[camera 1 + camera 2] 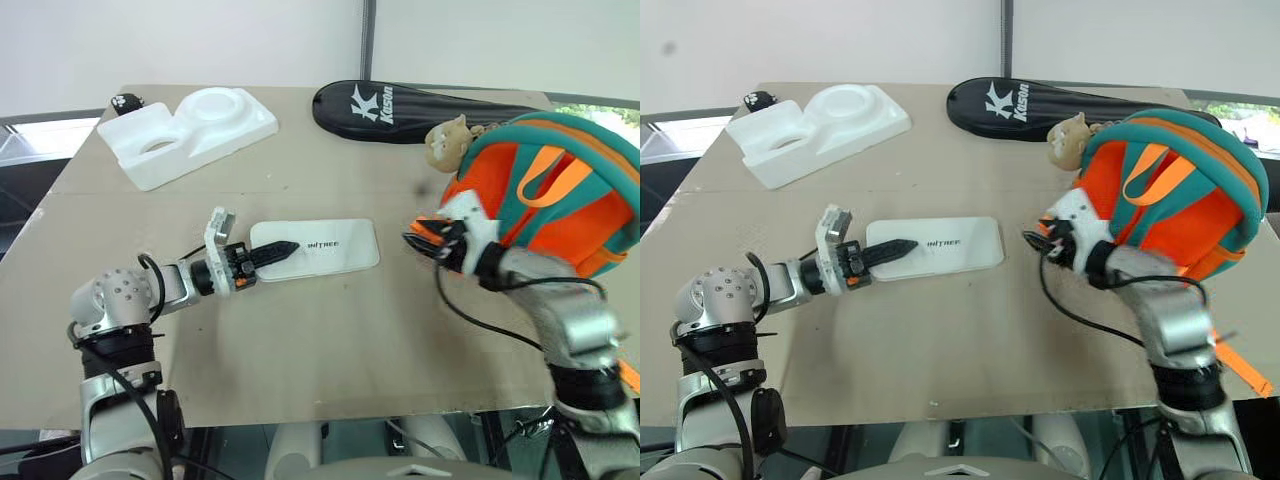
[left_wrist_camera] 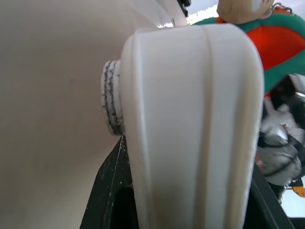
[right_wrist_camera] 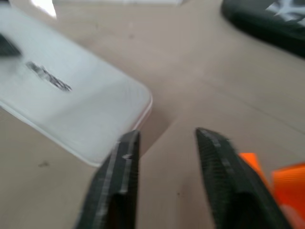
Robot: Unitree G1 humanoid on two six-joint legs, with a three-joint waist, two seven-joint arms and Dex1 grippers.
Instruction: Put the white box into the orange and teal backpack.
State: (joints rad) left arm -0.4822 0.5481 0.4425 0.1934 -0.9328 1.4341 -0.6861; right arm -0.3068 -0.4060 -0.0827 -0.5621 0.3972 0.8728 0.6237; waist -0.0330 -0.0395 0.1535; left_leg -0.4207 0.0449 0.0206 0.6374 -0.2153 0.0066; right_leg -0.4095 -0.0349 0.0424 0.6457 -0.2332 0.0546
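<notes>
box: white box [image 1: 318, 246] held just above tabletop [image 1: 330, 340], not bagged | left hand [image 1: 272, 251] clamped on its end | right hand [image 3: 167, 157] parted, empty, beside orange and teal backpack [image 1: 560, 190] | left: lift, insert

foam tray [image 1: 190, 133], black racket case [image 1: 420, 111]

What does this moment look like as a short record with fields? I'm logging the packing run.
table: tan tabletop
white box: held level just above the table, lettering up
left gripper: closed on the box's near-left end, one finger on the lid
right gripper: open, empty, above the table beside the backpack
orange and teal backpack: at the table's right, tan plush toy attached
also there: white foam tray, black racket case
box in backpack: no
</notes>
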